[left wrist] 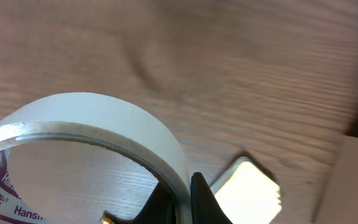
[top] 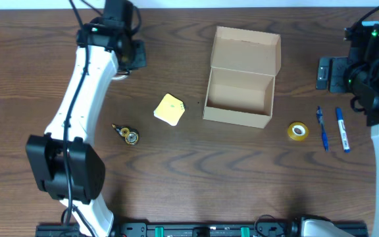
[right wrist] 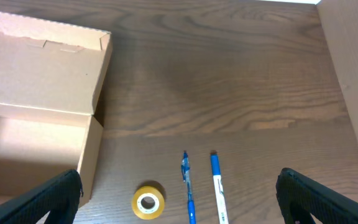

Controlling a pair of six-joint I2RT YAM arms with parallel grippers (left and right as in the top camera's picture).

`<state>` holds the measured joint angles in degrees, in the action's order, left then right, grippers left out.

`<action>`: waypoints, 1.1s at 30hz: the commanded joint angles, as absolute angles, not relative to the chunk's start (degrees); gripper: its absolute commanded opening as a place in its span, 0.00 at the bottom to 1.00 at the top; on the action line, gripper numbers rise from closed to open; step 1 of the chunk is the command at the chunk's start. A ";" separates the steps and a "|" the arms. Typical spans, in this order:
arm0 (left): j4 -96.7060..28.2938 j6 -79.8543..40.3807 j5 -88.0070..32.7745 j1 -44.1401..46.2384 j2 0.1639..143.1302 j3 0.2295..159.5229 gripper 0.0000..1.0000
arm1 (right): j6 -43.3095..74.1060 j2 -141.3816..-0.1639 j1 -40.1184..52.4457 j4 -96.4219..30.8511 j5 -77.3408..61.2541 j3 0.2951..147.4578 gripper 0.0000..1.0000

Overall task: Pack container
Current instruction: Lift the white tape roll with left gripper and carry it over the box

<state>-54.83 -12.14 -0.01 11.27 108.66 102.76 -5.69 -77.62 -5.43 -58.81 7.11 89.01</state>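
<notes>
Container (top: 237,117) open mid-frame; left jaws clamped on tape roll (left wrist: 104,118), right jaws apart; carry high over wall, lower inside.

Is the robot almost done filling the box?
Not yet. Nothing looks done: the container is open and empty. In hand: the left hand pinches a white tape roll. Probably left to pack: the yellow tape roll, two pens, the square pad and a small black-and-gold thing on the table. The right hand is open, holding nothing.
</notes>
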 commanded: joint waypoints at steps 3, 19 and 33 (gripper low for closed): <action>-53.04 -8.93 3.73 19.27 108.27 106.76 0.07 | -6.02 -77.76 -5.17 -58.94 6.85 90.26 0.99; -42.98 -7.70 0.51 33.78 109.54 107.04 0.08 | -5.82 -78.02 -5.15 -59.79 5.50 90.26 0.99; -47.77 -7.25 -4.75 39.77 121.56 115.44 0.05 | -5.80 -78.04 -5.15 -59.51 5.48 90.26 0.99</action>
